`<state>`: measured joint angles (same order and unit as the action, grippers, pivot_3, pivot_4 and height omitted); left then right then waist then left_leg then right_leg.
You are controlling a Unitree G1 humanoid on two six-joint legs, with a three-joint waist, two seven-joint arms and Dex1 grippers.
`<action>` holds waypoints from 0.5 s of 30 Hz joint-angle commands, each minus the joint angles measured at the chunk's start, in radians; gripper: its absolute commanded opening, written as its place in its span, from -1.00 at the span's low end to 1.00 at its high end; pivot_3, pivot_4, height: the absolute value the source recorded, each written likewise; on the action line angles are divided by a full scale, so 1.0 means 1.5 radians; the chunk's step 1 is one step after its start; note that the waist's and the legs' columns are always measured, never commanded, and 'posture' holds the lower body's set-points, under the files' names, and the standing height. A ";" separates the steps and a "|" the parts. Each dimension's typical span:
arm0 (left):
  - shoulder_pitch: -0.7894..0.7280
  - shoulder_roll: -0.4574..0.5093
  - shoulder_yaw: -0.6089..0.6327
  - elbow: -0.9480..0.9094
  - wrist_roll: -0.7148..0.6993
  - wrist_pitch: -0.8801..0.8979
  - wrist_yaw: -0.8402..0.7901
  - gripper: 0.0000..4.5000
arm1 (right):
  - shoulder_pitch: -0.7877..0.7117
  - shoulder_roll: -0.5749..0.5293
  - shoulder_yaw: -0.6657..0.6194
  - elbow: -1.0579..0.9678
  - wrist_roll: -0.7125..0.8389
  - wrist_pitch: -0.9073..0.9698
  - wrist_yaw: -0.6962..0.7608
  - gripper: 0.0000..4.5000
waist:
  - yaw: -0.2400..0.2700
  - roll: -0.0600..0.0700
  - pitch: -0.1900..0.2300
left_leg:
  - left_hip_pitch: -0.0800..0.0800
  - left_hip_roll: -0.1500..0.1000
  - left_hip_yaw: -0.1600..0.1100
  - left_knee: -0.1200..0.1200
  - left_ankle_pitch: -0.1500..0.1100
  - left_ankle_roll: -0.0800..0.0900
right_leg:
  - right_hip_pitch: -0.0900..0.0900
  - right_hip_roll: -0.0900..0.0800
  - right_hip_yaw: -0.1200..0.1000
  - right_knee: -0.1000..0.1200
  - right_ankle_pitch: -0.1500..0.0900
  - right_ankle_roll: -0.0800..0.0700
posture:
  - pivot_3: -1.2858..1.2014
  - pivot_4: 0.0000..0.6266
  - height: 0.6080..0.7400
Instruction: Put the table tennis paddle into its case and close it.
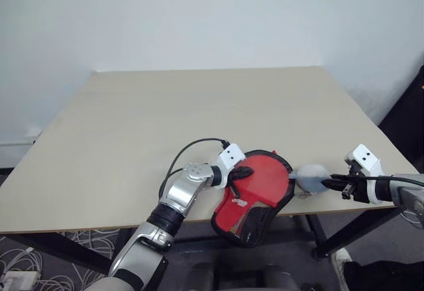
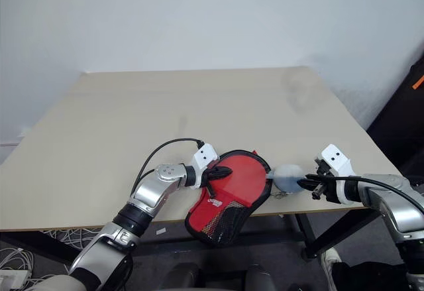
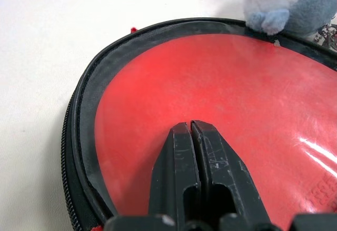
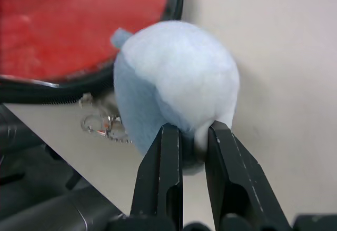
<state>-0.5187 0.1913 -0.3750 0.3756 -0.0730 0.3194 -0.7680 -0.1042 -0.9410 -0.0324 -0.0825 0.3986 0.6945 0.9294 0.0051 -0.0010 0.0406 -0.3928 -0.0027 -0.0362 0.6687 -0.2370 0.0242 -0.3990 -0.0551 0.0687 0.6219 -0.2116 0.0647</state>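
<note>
Right now my left gripper (image 3: 192,136), pressed together, pins the case (image 1: 255,195); my right gripper (image 4: 194,136) pinches its plush charm (image 4: 176,83), which could slip.

- The two head views are looking forward and down from above onto the table (image 1: 132,125), taking in both arms and the wall behind.
- The left wrist view is looking along the left gripper (image 3: 190,128) from very close onto the case (image 3: 87,110).
- The right wrist view is looking closely along the right gripper (image 4: 195,136) at a plush toy (image 4: 179,78).
- Both wrist views are sharing the toy and the case's edge.
</note>
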 commanded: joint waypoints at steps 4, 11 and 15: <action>0.018 0.006 -0.014 0.027 0.028 0.021 -0.002 -1.00 | -0.006 -0.064 -0.048 -0.048 0.040 -0.006 0.098 0.19 | -0.002 0.000 0.000 | 0.000 0.000 0.000 0.000 0.000 0.000 | 0.000 0.000 0.000 0.000 0.000 0.000 | 0.03 -1.00 1.00; 0.019 0.003 -0.012 0.028 0.031 0.020 -0.004 -1.00 | -0.161 -0.069 -0.021 0.024 0.032 -0.018 0.138 0.19 | -0.002 0.000 0.000 | 0.000 0.000 0.000 0.000 0.000 0.000 | 0.000 0.000 0.000 0.000 0.000 0.000 | 0.03 -1.00 1.00; 0.017 -0.002 -0.010 0.031 0.034 0.019 -0.002 -1.00 | -0.227 -0.043 0.035 0.105 -0.022 -0.048 0.139 0.19 | -0.001 -0.002 -0.001 | 0.000 0.000 0.000 0.000 0.000 0.000 | -0.001 0.000 0.000 0.000 0.000 0.000 | 0.03 -1.00 1.00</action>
<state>-0.5167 0.1854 -0.3676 0.3738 -0.0535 0.3195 -0.7738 -0.4279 -1.0176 -0.0043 0.0423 0.3920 0.6475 1.1313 0.0031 -0.0036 0.0386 -0.3928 -0.0022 -0.0363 0.6682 -0.2371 0.0241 -0.4003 -0.0550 0.0681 0.6217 -0.2116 0.0646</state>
